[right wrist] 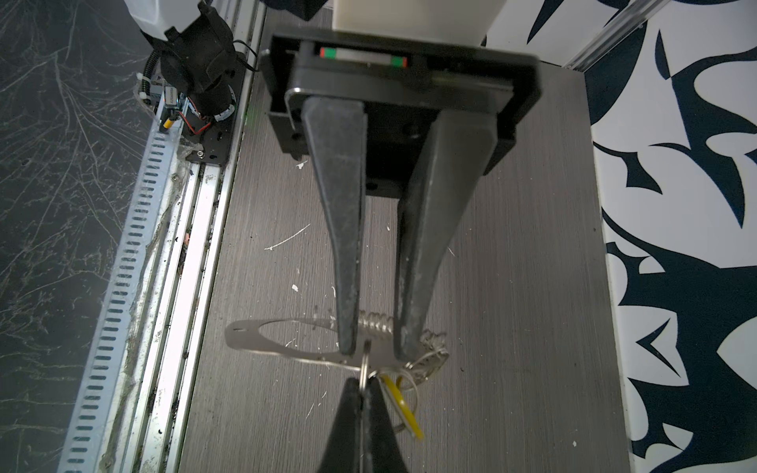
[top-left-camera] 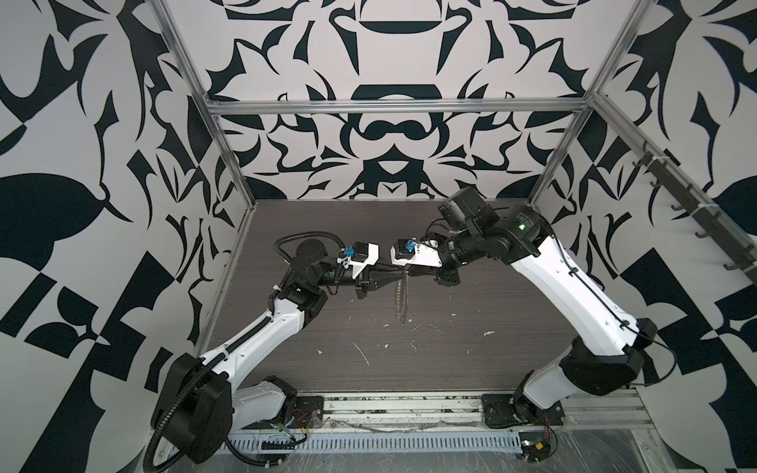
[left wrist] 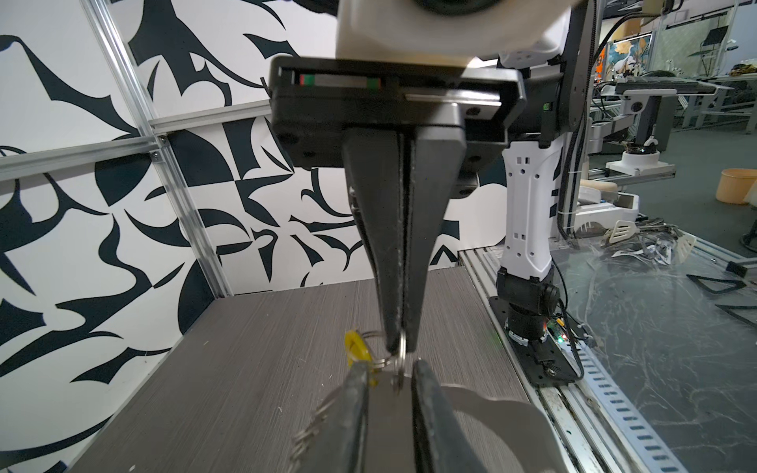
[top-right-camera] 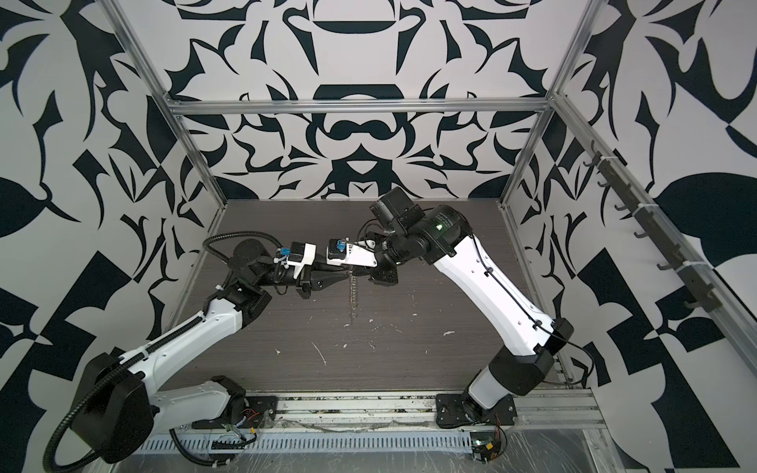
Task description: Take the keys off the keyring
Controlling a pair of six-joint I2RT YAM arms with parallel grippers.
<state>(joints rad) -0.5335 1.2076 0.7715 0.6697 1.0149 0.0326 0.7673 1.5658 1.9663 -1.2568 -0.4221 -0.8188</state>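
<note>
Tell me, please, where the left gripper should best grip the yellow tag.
Probably pinch the yellow tag across its flat faces, coming from the side away from the right gripper, which clamps the split ring; the thin tag dangles beside it.

Left tool (right wrist: 375,348), slightly parted, meets the clamped right tool (left wrist: 403,346) tip to tip.

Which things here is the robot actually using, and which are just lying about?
In the job: yellow key tag; keyring hoop and chain; left gripper; right gripper, pinching its small ring.
Lying about: white flecks on table; wall hooks.
</note>
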